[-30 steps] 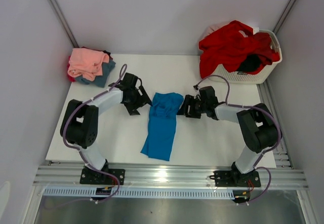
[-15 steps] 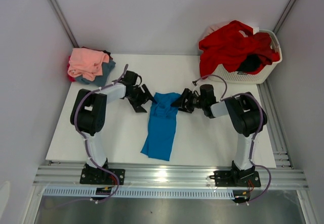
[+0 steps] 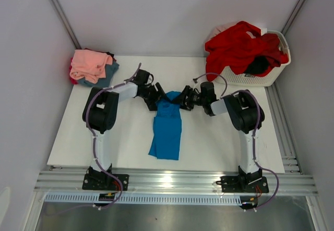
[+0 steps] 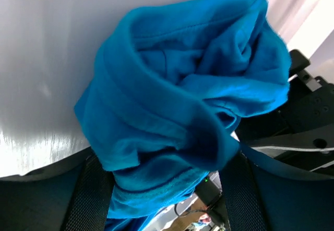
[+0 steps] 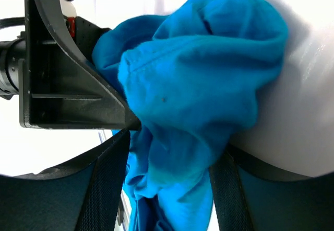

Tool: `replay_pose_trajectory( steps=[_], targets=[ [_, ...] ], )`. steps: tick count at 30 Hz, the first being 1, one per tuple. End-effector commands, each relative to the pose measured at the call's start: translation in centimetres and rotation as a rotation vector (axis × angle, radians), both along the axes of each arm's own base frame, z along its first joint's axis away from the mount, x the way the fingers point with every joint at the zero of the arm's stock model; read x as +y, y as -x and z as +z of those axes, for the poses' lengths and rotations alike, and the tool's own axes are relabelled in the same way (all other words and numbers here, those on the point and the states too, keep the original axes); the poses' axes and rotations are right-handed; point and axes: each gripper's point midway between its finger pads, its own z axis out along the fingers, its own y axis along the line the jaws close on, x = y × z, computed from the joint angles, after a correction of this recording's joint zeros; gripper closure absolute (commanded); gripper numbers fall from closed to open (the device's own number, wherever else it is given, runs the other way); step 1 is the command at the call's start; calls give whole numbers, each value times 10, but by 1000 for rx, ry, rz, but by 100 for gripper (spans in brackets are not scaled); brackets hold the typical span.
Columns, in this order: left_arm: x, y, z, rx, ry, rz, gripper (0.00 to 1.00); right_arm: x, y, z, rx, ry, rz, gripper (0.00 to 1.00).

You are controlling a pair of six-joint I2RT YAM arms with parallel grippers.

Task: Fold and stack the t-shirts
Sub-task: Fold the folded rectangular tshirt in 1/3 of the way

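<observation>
L gripper (image 3: 157, 98) & R gripper (image 3: 179, 98) pinch blue tee (image 3: 167, 129) top.

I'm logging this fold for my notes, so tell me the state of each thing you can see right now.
bright blue t-shirt: lying on the table, far end bunched up.
left gripper: fingers around that bunched end; firm grip unclear.
right gripper: the same, from the other side.
pink-topped stack: folded, at the far left corner.
red t-shirt: crumpled, spilling over the white basket.
black t-shirt: crumpled in the basket.
</observation>
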Motion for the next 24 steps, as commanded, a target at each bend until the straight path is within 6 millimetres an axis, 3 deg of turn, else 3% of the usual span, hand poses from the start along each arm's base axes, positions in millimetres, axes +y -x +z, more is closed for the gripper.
replay_pose_trajectory(
  steps=[1,9,16,20,24],
  targets=[
    [-26,1,7,-22,42,-68,25,6,3,-19,23,66,12,38],
    [-27,1,20,-75,51,-89,25,-8,-6,11,-119,225,25,32],
    [-30,-15,57,-178,55,-100,25,-18,-31,47,-224,330,-22,30],
    [-17,-23,65,-202,-7,-74,25,-22,-46,65,-281,381,-32,29],
    [-2,-37,79,-253,-41,-29,25,-23,-59,70,-300,442,-27,29]
  ],
)
